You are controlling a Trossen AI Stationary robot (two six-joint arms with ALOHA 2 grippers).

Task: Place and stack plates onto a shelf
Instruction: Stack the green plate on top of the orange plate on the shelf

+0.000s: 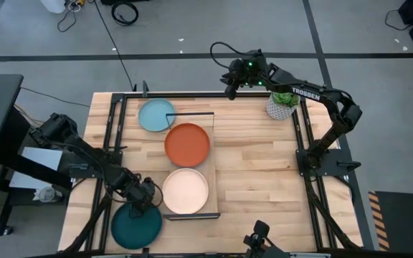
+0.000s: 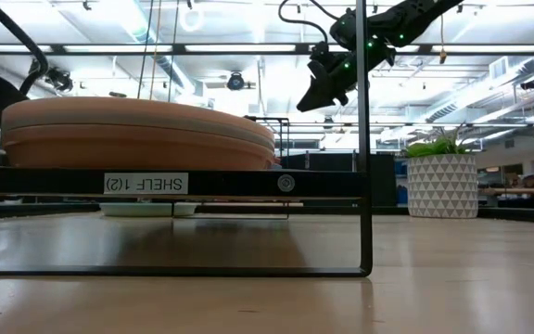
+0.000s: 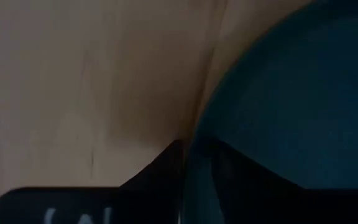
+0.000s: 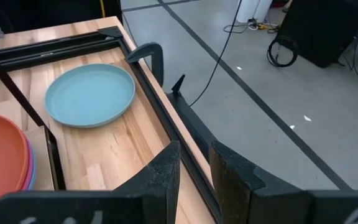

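Note:
The dark teal plate [image 1: 136, 226] lies near the table's near left corner. My left gripper [image 1: 146, 198] is at its far rim and closing on it. The shelf [image 1: 213, 172], a pale board in a black wire frame, carries the peach plate [image 1: 186, 190] and the orange plate [image 1: 187, 144], each on top of other plates. The light blue plate [image 1: 155, 115] rests flat on the table by the shelf's far end. My right gripper [image 1: 230, 87] hangs high over the far edge, its fingers a narrow gap apart, holding nothing. My left gripper [image 3: 196, 147] is closing on the dark teal plate's rim [image 3: 197, 134] on the plate's far side. One finger [image 3: 160, 177] is outside over the tabletop, the other [image 3: 247, 171] over the plate's inner face. Whether the plate is lifted off the table, I cannot tell.
A small potted plant [image 1: 282, 105] in a white patterned pot stands at the far right. Black frame rails run along the table's left, far and right edges [image 4: 166, 106]. Bare tabletop lies between the shelf and the right rail [image 1: 257, 172].

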